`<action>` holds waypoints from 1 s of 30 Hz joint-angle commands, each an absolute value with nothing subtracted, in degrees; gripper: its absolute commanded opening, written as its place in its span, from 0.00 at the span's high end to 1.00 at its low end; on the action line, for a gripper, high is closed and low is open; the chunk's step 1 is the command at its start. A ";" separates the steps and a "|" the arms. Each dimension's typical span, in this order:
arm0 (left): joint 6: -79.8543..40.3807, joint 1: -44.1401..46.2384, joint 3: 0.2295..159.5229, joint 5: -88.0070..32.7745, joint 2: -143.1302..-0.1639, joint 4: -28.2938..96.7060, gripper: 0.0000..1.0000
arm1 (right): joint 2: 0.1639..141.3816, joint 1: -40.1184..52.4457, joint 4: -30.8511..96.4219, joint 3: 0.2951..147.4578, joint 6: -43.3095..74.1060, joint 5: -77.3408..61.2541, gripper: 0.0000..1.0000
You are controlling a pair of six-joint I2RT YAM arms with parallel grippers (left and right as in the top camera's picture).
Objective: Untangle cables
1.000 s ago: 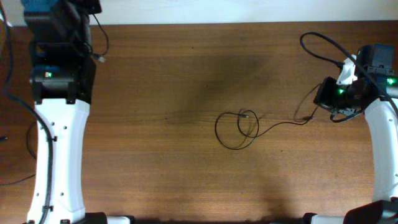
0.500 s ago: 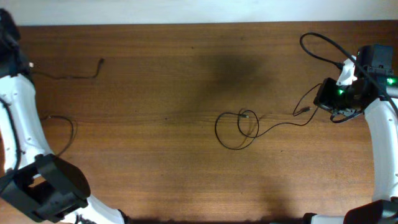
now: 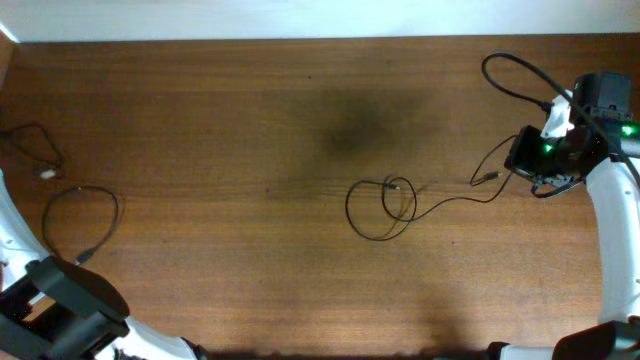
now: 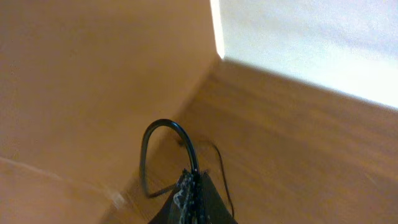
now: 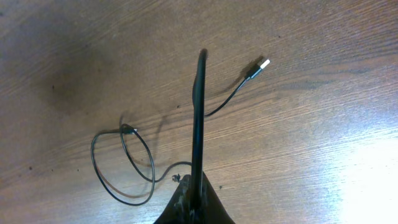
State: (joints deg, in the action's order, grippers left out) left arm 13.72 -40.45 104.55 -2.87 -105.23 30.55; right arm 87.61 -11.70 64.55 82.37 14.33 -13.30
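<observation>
A thin black cable [image 3: 380,212] lies in loops at mid-table, its tail running right toward my right gripper [image 3: 514,162]. That gripper is shut on the black cable [image 5: 198,118]. The cable rises straight from the jaws and ends in a free USB plug [image 5: 263,63], also seen from overhead [image 3: 480,181]. The loops show in the right wrist view [image 5: 124,165]. A second black cable [image 3: 82,212] lies looped at the far left. My left gripper [image 4: 194,182] is shut on a black cable [image 4: 163,124] that arches up from the jaws.
The left arm [image 3: 65,300] sits at the lower left corner of the table. The right arm's own thick cable [image 3: 515,75] curls at the top right. The table's left edge and a white wall [image 4: 311,37] lie ahead of the left gripper.
The left arm swung from the upper left down to the lower left corner, dragging its cable, which now lies looped at the far left. The right gripper and the middle loops barely moved.
</observation>
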 commanded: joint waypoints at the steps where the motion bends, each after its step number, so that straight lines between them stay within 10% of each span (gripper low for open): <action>1: 10.98 -40.40 104.73 -6.70 -108.14 34.89 0.96 | 87.92 -11.97 64.55 82.28 13.72 -12.84 0.96; 5: 6.68 -40.40 104.73 -6.70 -113.80 35.51 0.90 | 87.92 -11.97 64.82 82.28 13.72 -12.84 0.96; 8: 5.58 -40.40 104.73 -6.68 -116.36 34.35 0.51 | 87.92 -11.97 65.14 82.28 13.72 -12.82 0.96; 10: 5.58 -40.40 104.73 -6.68 -117.01 34.15 0.01 | 87.92 -11.97 65.14 82.28 13.72 -12.82 0.96; 30: -6.63 -33.41 104.84 -14.13 -102.21 43.29 0.01 | 87.92 -9.76 64.45 82.28 13.72 -15.64 0.96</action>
